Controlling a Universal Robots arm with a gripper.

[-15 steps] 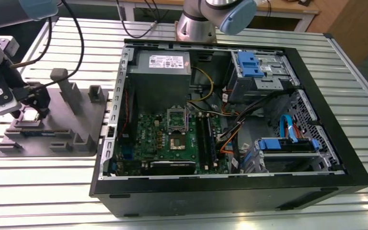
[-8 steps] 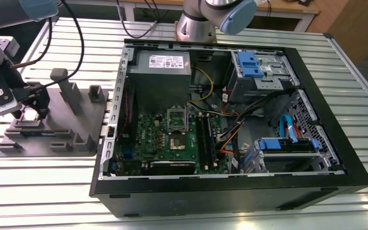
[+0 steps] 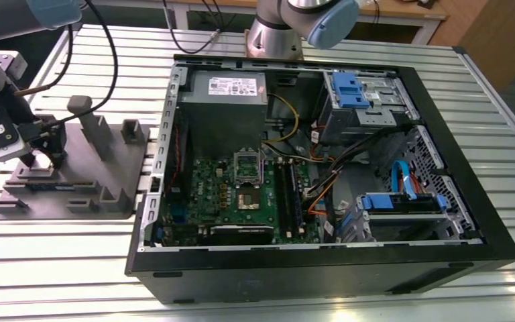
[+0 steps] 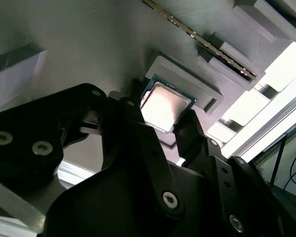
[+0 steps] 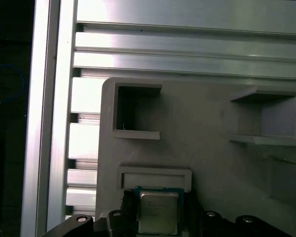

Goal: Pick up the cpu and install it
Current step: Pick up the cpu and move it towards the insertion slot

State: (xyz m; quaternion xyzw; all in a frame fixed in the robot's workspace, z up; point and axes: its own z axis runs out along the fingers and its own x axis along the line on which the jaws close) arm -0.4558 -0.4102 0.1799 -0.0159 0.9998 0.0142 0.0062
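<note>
The cpu (image 4: 164, 104), a small square chip with a shiny silver top, lies in a shallow pocket of the grey holder block (image 3: 105, 181) at the exterior view's left. My gripper (image 3: 43, 159) is down on the block, with one black finger beside each of two opposite edges of the chip. The fingers (image 4: 187, 126) are still a little wider apart than the chip. In the first wrist view the cpu (image 5: 158, 212) still rests level in its pocket. Inside the open computer case, the green board's socket (image 3: 247, 182) stands with its frame raised.
The black computer case (image 3: 320, 268) lies open on the slatted metal table (image 3: 239, 302), with a grey power supply (image 3: 224, 94), blue drive bays and loose cables inside. The holder block has upright posts (image 3: 83, 117) and a memory stick (image 3: 56, 184) beside the gripper. A second arm's base (image 3: 275, 37) stands behind the case.
</note>
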